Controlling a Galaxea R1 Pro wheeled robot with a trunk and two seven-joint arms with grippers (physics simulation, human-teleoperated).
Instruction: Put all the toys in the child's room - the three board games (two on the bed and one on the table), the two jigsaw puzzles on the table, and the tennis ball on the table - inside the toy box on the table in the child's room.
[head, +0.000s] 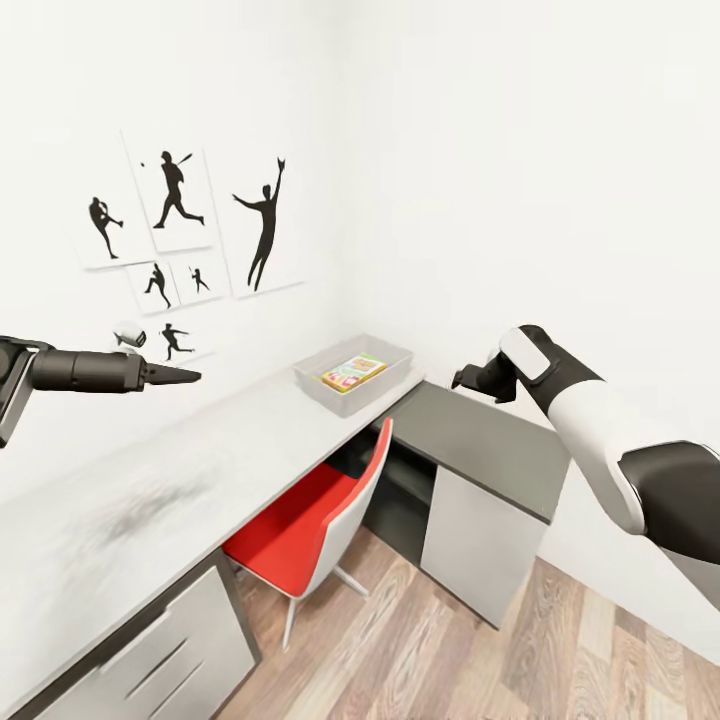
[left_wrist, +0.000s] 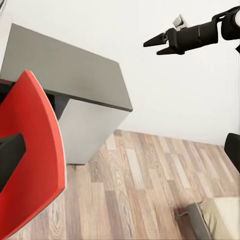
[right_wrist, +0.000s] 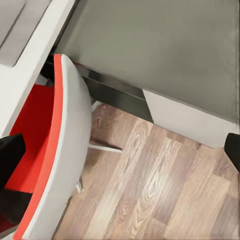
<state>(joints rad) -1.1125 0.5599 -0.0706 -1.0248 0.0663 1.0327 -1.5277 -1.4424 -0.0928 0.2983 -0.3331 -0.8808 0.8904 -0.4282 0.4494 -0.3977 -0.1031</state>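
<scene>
The light grey toy box (head: 392, 352) sits at the far end of the pale table (head: 150, 490), by the corner of the walls. A board game (head: 352, 373) with a yellow-green and red cover lies flat inside it. My left gripper (head: 185, 376) hovers open above the table's middle, well short of the toy box and holding nothing. My right gripper (head: 462, 380) hangs open and empty over the floor in front of the dark side unit (head: 490, 430), just right of the toy box; from the left wrist it (left_wrist: 156, 45) shows with its fingers apart. The jigsaw puzzles and tennis ball are out of view.
A red and white chair (head: 325, 505) is tucked under the table beside the side unit. Silhouette posters (head: 190, 215) hang on the left wall. Wood floor (head: 480, 660) spreads to the right. A corner of the bed (left_wrist: 220, 217) is visible in the left wrist view.
</scene>
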